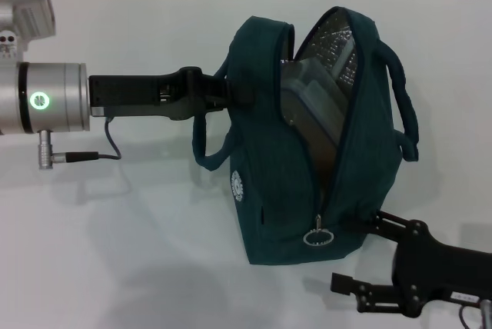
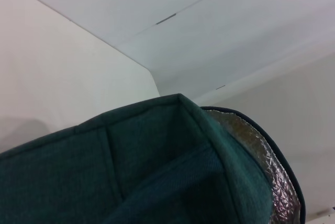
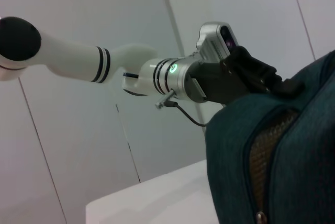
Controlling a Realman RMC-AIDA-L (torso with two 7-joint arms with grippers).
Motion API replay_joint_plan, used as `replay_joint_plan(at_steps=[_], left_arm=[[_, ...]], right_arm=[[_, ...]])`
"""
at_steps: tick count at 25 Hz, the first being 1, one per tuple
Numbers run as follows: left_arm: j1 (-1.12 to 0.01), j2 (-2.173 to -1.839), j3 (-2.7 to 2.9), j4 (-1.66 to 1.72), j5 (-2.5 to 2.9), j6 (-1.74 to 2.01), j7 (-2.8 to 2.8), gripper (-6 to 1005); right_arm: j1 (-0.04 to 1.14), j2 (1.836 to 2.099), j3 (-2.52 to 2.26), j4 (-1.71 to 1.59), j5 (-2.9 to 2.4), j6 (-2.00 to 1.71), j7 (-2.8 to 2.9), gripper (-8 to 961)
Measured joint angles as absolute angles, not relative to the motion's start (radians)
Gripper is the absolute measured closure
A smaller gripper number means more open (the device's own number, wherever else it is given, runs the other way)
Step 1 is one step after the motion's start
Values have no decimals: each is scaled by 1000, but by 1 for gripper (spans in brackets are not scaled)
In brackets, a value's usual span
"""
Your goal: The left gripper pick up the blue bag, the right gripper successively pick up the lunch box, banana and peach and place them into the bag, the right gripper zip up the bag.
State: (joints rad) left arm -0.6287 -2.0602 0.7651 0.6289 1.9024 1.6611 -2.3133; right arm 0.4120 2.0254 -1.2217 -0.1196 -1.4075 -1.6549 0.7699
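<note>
Left gripper (image 1: pixel 223 92) pinches the side fabric of the blue bag (image 1: pixel 269 183), holding it steady on the white table (image 1: pixel 115 221). Lunch box (image 1: pixel 311 110) sits inside; banana and peach not visible. Right gripper (image 1: pixel 357 260), fingers spread, sits beside the ring zipper pull (image 1: pixel 317 234). Judged step: zipping. Next: close on ring, draw it along the open zip.

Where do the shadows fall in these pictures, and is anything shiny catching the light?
Head view: the blue bag and the left hand gripping its side cast soft grey shadows on the white table below them; the silver foil lining glints. Left wrist view: the foil sparkles at the bag's open edge. Right wrist view: even light, no hard shadows.
</note>
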Motion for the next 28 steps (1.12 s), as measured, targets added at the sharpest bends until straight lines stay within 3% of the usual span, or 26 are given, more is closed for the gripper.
replay_joint_plan(at_steps=[28], left_arm=[[-629,-2074,768,629,1902,1664,-2313,952]], right_arm=[[478,2028,-1328,-117,-1386,-1633,792,87]])
